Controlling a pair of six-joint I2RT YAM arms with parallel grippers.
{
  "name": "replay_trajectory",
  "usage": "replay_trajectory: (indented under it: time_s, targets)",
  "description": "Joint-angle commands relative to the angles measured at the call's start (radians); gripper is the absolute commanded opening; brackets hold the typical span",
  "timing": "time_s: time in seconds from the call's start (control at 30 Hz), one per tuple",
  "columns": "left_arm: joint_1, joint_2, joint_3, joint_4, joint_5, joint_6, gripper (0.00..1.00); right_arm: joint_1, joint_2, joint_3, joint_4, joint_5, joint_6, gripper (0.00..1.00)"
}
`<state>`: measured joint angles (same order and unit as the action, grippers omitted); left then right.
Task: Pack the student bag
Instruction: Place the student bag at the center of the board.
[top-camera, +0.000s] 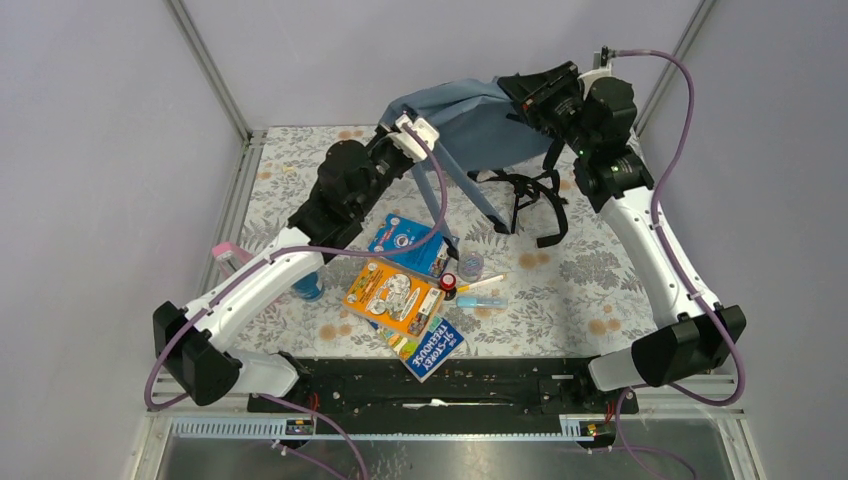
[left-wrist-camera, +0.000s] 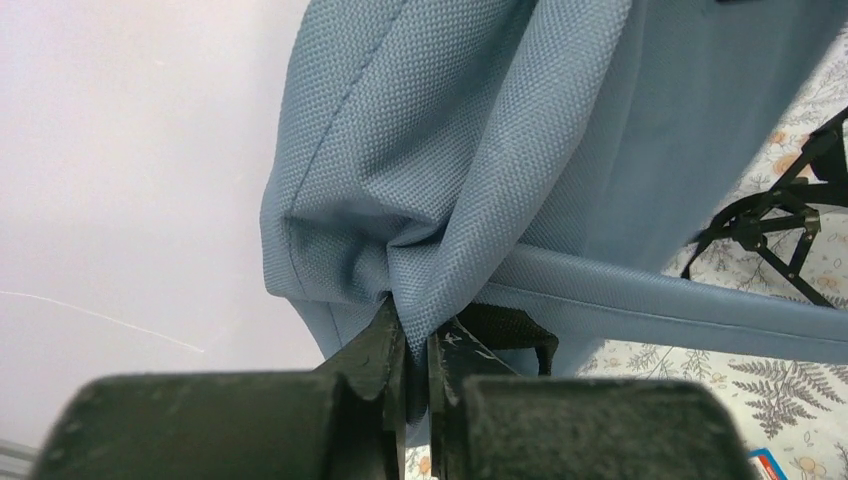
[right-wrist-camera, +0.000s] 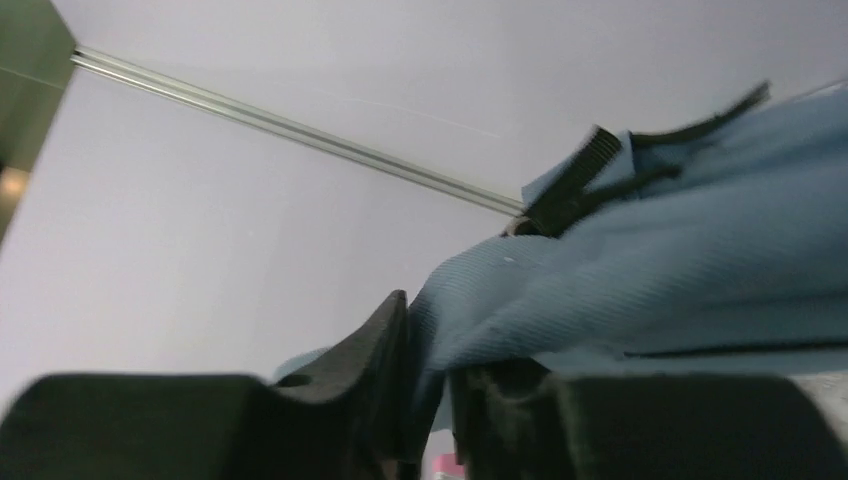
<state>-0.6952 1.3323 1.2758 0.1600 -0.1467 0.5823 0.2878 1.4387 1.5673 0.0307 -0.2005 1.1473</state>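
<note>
Left gripper (left-wrist-camera: 415, 350) clamps one fold and right gripper (right-wrist-camera: 430, 390) is opening to let go of another fold of the large slate-blue fabric student bag (top-camera: 480, 125), lifted at the floral table's (top-camera: 590, 290) far end, black straps (top-camera: 525, 205) dangling.
</note>
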Motion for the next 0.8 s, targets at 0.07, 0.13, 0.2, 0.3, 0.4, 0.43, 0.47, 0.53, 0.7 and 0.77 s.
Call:
replay_trajectory:
  time_s: [0.07,0.13,0.2,0.3,0.4,0.43,0.47,0.53,0.7,0.77]
  targets:
    - [0.0,0.031,0.214,0.003,-0.025,-0.008,0.0,0.01,-0.061,-0.099,0.115,-0.024,-0.335,0.62]
    - [0.0,0.059,0.274,-0.024,-0.052,-0.019,0.0,0.01,-0.06,-0.117,0.115,-0.061,-0.444,0.8]
    - [0.0,0.083,0.312,-0.037,-0.082,-0.04,0.0,0.01,-0.071,-0.17,0.126,-0.077,-0.533,0.87]
    - [0.0,0.126,0.376,-0.101,-0.109,-0.076,0.0,0.01,-0.125,-0.282,0.168,-0.041,-0.637,0.91]
    - [0.0,0.18,0.446,-0.144,-0.151,-0.074,0.0,0.011,-0.192,-0.359,0.17,0.004,-0.74,0.94]
    - [0.001,0.193,0.46,-0.135,-0.175,-0.056,0.0,0.011,-0.215,-0.378,0.164,0.017,-0.762,0.94]
    - [0.002,0.207,0.473,-0.121,-0.203,-0.031,0.0,0.011,-0.242,-0.395,0.151,0.029,-0.779,0.95]
    - [0.005,0.244,0.525,-0.11,-0.245,0.01,0.0,0.012,-0.277,-0.422,0.128,0.04,-0.791,0.95]
    - [0.016,0.326,0.618,0.021,-0.326,0.144,0.0,0.039,-0.342,-0.518,0.123,0.031,-0.798,0.95]
    - [0.021,0.352,0.617,0.148,-0.362,0.229,0.0,0.057,-0.35,-0.557,0.124,0.042,-0.801,0.95]
